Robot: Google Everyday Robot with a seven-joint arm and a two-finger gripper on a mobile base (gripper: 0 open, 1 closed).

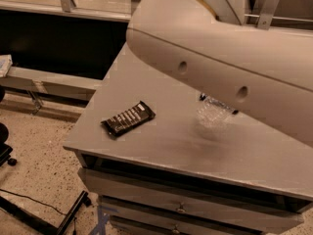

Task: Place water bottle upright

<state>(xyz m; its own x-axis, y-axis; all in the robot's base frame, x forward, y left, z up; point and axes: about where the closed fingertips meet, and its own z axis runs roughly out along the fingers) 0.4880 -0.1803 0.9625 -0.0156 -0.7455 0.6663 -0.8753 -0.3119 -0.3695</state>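
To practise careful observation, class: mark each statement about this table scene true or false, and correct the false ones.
1. A dark snack bar lies flat on the table. True.
2. The snack bar touches the water bottle. False: bare table separates them.
3. The robot arm covers part of the water bottle. True.
4. The gripper is in plain sight beside the snack bar. False: the gripper is hidden behind the robot arm.

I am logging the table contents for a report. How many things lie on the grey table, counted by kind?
water bottle: 1
snack bar: 1
Total: 2
The gripper is out of sight, behind the arm above the water bottle.
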